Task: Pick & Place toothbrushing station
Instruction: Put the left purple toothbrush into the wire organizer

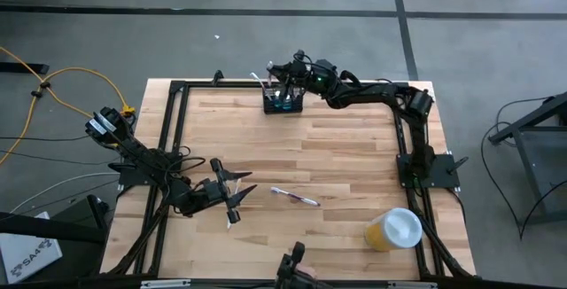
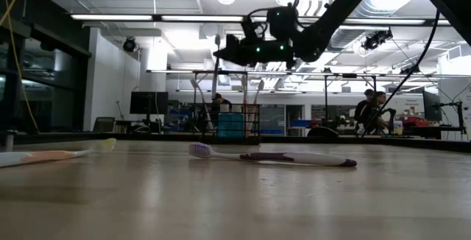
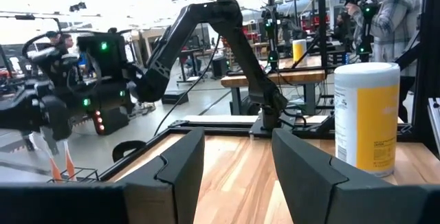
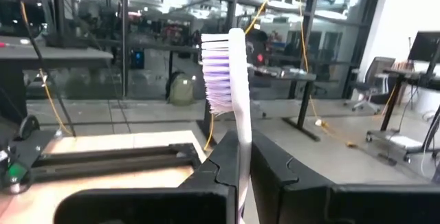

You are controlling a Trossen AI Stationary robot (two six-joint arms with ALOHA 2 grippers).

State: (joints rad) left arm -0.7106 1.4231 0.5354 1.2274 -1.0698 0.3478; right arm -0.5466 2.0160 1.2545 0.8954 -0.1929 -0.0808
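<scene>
My left jaws (image 1: 232, 198) are hanging partly open and empty over the surface (image 1: 337, 147), near a loose brush (image 1: 295, 197). My right jaws (image 1: 276, 73) are gripping a toothbrush (image 4: 230, 93), bristles up, above the caddy (image 1: 283, 104) at the far edge.

Left claw (image 1: 232, 191) partly open, raised; right claw (image 1: 276, 74) clamped, outstretched.
</scene>
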